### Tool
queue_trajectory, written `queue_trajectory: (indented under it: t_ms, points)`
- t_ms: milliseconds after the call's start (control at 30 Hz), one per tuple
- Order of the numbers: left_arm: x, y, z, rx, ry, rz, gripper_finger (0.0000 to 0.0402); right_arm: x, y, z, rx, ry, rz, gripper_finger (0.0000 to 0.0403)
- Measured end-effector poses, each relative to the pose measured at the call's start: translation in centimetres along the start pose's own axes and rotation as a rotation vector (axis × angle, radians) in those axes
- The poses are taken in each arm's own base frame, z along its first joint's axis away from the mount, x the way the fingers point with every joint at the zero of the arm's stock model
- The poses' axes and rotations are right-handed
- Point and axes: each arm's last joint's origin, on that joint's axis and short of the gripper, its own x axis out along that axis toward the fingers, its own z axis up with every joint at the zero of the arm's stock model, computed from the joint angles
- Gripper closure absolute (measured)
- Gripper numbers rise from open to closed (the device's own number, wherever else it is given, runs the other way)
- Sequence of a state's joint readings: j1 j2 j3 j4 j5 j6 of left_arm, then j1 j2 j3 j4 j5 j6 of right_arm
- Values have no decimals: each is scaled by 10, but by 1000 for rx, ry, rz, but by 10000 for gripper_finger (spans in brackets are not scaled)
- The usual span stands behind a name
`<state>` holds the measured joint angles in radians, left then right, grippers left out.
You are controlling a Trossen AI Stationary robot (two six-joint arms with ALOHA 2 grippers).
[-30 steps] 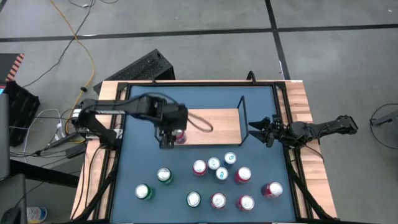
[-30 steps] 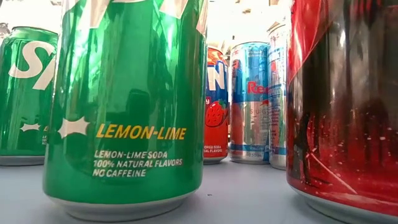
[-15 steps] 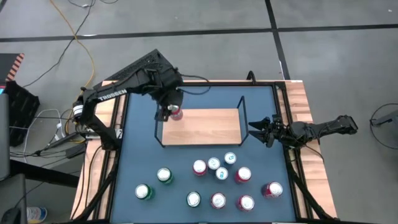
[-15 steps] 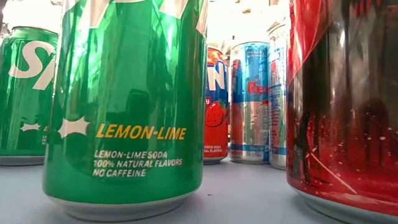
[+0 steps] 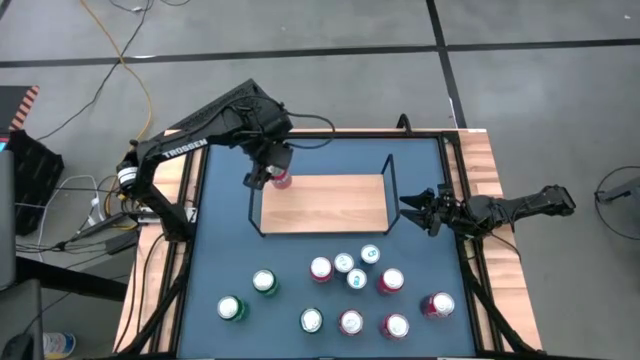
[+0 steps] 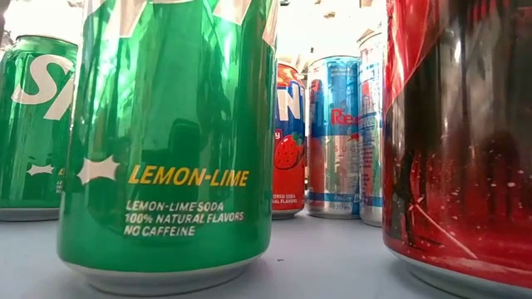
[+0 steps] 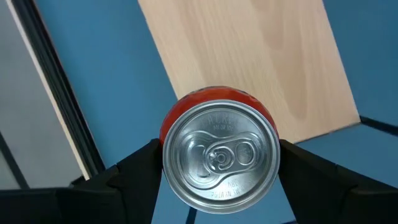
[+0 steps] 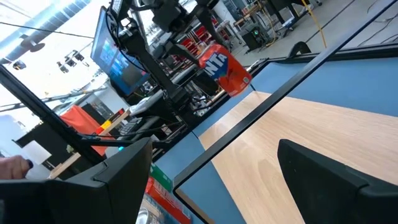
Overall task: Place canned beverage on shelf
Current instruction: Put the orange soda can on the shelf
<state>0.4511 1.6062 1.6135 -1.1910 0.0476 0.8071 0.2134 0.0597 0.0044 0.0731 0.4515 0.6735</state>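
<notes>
Twelve cans in all: one red can gripped in the left jaws, held above the shelf's far left corner. Eleven loose cans stand on the blue desk well clear of those jaws, beyond the board's near edge. Right jaws spread wide, empty, just outside the shelf's black wire end frame, which stands between them and the board.
</notes>
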Motion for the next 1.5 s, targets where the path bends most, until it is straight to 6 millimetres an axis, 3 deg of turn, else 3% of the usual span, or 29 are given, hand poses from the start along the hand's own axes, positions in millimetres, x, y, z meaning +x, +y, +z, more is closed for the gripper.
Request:
queue_trajectory:
  t_ms: [400, 833, 1500]
  points:
    - [5, 4, -1, 33, -31, -35, 138, 0, 0, 0, 0, -6, -7, 55]
    - [45, 11, 0, 88, 78, -150, 138, 0, -1, 1, 0, -17, -20, 55]
    - [48, 12, -2, 48, 161, -103, 103, 0, 0, 1, 0, -17, -19, 55]
